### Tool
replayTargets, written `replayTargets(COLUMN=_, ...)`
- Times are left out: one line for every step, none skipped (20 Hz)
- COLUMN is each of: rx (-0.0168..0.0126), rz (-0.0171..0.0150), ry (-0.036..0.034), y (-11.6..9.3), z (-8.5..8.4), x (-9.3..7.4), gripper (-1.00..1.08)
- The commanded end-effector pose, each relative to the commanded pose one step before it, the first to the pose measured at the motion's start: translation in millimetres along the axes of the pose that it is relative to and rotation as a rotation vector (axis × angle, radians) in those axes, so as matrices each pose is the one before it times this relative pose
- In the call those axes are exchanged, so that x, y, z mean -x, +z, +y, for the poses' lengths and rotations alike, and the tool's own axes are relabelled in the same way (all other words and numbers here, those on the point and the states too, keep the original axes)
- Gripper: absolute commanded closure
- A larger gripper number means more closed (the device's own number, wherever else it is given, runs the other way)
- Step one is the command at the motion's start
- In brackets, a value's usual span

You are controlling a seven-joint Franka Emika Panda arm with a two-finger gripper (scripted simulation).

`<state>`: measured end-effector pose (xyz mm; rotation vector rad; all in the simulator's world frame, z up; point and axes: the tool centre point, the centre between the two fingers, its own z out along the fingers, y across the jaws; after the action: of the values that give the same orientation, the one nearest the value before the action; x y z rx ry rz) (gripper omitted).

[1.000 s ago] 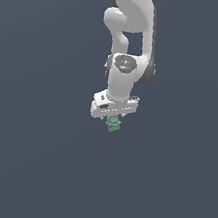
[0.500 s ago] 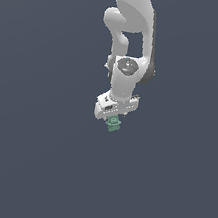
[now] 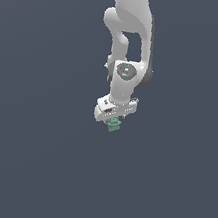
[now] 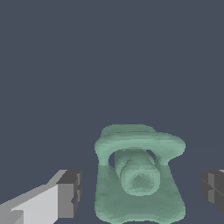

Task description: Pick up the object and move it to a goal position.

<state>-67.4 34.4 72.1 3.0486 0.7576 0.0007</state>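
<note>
Fingers [image 4: 70,194] astride the object [image 4: 138,177] — apart

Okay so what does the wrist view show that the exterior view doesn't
Only the wrist view shows the green block's shape: a loop with a stubby peg through it, and clear gaps between it and the two dark fingertips. Only the exterior view shows the white arm hanging above the gripper. Both show the block between the fingers over a plain dark surface.

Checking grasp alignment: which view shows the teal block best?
The wrist view: the teal block sits in its lower middle, lumpy shape clear, with gaps to both fingers. The exterior view shows only a speck under the tool.
</note>
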Motion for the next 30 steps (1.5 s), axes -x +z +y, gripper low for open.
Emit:
replayTargets(rx=-0.00055, rz=-0.00063, ry=-0.00163, y=12.82, z=-0.65, x=0.76, gripper=-0.92)
replayTargets(rx=0.00000, rz=0.00000, ry=0.00000, y=4.62, z=0.15, x=0.20, gripper=-0.92)
replayTargets(rx=-0.00001, rz=0.00014, ry=-0.00097, y=3.90, z=-0.32, x=-0.10, gripper=-0.92)
replayTargets(rx=0.00000, rz=0.00000, ry=0.00000, y=3.29, z=0.17, x=0.02, gripper=-0.92)
replayTargets(rx=0.00000, rz=0.00000, ry=0.00000, y=2.62, z=0.17, x=-0.06, gripper=-0.92)
replayTargets(rx=0.00013, rz=0.00007, ry=-0.00067, y=1.92, z=-0.18, x=-0.25, gripper=-0.92)
replayTargets(rx=0.00000, rz=0.00000, ry=0.00000, y=1.38, z=0.13, x=-0.12, gripper=-0.92)
replayTargets(rx=0.00000, rz=0.00000, ry=0.00000, y=0.81, z=0.09, x=-0.09, gripper=-0.92)
replayTargets(rx=0.00000, rz=0.00000, ry=0.00000, y=0.26, z=0.03, x=-0.03, gripper=-0.92)
replayTargets(rx=0.00000, rz=0.00000, ry=0.00000, y=0.00, z=0.00, x=0.00, gripper=1.08)
replayTargets(rx=0.00000, rz=0.00000, ry=0.00000, y=0.00, z=0.00, x=0.00, gripper=1.08)
replayTargets(rx=0.00000, rz=0.00000, ry=0.00000, y=0.00, z=0.00, x=0.00, gripper=1.08)
replayTargets(rx=0.00000, rz=0.00000, ry=0.00000, y=0.00, z=0.00, x=0.00, gripper=1.08)
replayTargets(rx=0.00000, rz=0.00000, ry=0.00000, y=0.00, z=0.00, x=0.00, gripper=1.08)
replayTargets(rx=0.00000, rz=0.00000, ry=0.00000, y=0.00, z=0.00, x=0.00, gripper=1.08)
replayTargets(rx=0.00000, rz=0.00000, ry=0.00000, y=0.00, z=0.00, x=0.00, gripper=1.08)
replayTargets(rx=0.00000, rz=0.00000, ry=0.00000, y=0.00, z=0.00, x=0.00, gripper=1.08)
replayTargets(rx=0.00000, rz=0.00000, ry=0.00000, y=0.00, z=0.00, x=0.00, gripper=1.08)
replayTargets(rx=0.00000, rz=0.00000, ry=0.00000, y=0.00, z=0.00, x=0.00, gripper=1.08)
replayTargets(rx=0.00081, rz=0.00028, ry=0.00108, y=-0.89, z=0.68, x=0.31, gripper=1.08)
replayTargets(rx=0.00000, rz=0.00000, ry=0.00000, y=-0.23, z=0.09, x=-0.11, gripper=1.08)
replayTargets(rx=0.00000, rz=0.00000, ry=0.00000, y=-0.70, z=0.27, x=-0.32, gripper=1.08)
replayTargets(rx=0.00000, rz=0.00000, ry=0.00000, y=-1.17, z=0.45, x=-0.53, gripper=1.08)
replayTargets(rx=0.00000, rz=0.00000, ry=0.00000, y=-1.64, z=0.62, x=-0.75, gripper=1.08)
replayTargets(rx=0.00000, rz=0.00000, ry=0.00000, y=-2.11, z=0.80, x=-0.96, gripper=1.08)
replayTargets(rx=0.00000, rz=0.00000, ry=0.00000, y=-2.57, z=0.98, x=-1.17, gripper=1.08)
replayTargets(rx=0.00000, rz=0.00000, ry=0.00000, y=-3.04, z=1.16, x=-1.39, gripper=1.08)
replayTargets(rx=0.00000, rz=0.00000, ry=0.00000, y=-3.50, z=1.34, x=-1.61, gripper=1.08)
replayTargets(rx=0.00000, rz=0.00000, ry=0.00000, y=-3.97, z=1.52, x=-1.82, gripper=1.08)
replayTargets(rx=-0.00057, rz=0.00013, ry=-0.00038, y=-4.36, z=1.54, x=-2.12, gripper=1.08)
